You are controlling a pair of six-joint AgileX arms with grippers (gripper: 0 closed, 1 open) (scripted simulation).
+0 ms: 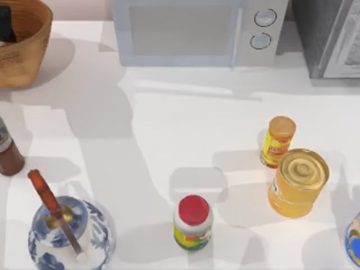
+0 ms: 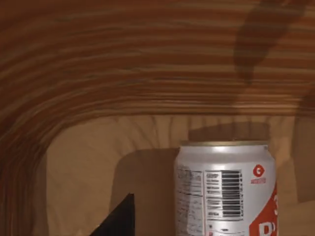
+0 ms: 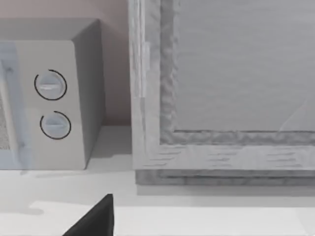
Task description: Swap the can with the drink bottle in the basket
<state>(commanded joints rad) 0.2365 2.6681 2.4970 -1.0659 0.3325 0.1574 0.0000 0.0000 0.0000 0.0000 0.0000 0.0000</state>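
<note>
Cut off: you see the drink bottle (image 1: 8, 152) cropped at the left edge of the counter (image 1: 169, 140); the can (image 2: 224, 189), upright in the basket (image 1: 34, 45), loses its base.
Left pincer (image 1: 5, 25): inside the basket; grip cannot be told.
Right pincer (image 3: 93, 221): facing the microwave (image 3: 54, 98); grip cannot be told.

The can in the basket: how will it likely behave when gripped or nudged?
Probably stiff but slippery: the can has a smooth, printed wall. It stands upright on the flat floor of the basket, so a high nudge might tip it, and then it could roll. The left gripper hangs in the basket beside it; the right gripper faces the microwave.
</note>
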